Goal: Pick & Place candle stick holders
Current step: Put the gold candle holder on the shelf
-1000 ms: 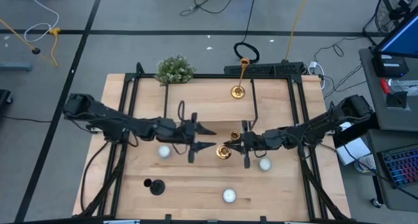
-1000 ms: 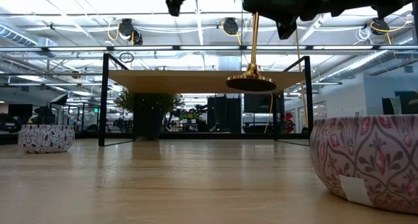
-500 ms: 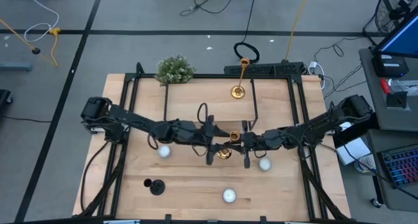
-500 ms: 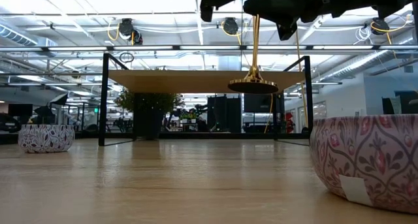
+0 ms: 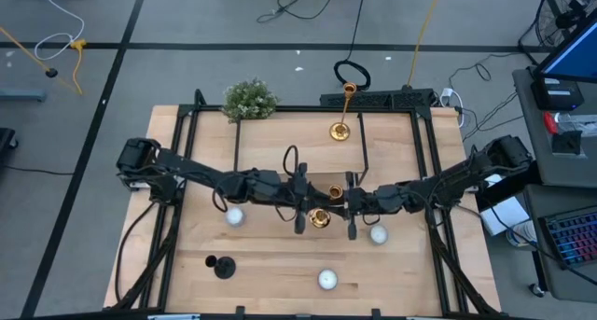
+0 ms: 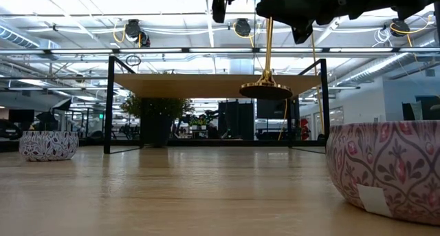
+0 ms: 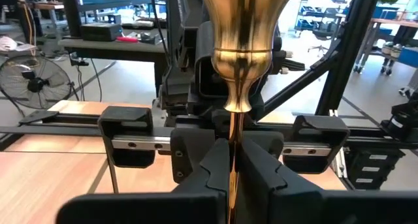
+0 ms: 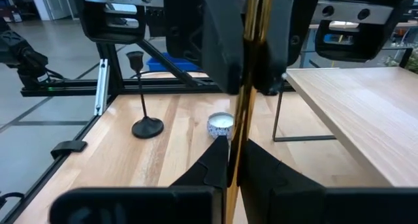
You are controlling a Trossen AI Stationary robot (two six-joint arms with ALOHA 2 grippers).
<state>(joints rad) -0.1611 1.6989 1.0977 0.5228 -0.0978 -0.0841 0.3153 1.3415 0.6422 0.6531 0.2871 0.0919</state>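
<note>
Over the table's middle: I see both arms meeting on one gold candle stick holder (image 5: 320, 216), held clear above the wooden table (image 5: 270, 273).
Left arm pose: I have it reaching from the table's left edge toward the centre, stretched long and low, wrist level.
Left gripper (image 7: 230, 178): its fingers are pinched narrow on the gold stem, just below the cup, as my left wrist view shows.
Right arm pose: it reaches in from the right edge, elbow raised, forearm pointing at the left arm.
Right gripper (image 8: 234, 160): its fingers are clamped tight on the same gold stem, facing the left gripper.
Held holder: it hangs upright in my low view, round base (image 6: 265, 91) well above the tabletop, stem running up between the dark grippers.
Second gold holder (image 5: 340, 126): it stands upright near the table's far edge, apart from both arms.
Black holder (image 5: 222, 267): it stands near the front left of the table, upright, untouched.
Patterned tins: one (image 5: 234, 217) lies under the left arm, one (image 5: 378, 234) just beside the right gripper, one (image 5: 326, 280) near the front edge.
Green plant (image 5: 250, 100): it sits at the far left corner.
</note>
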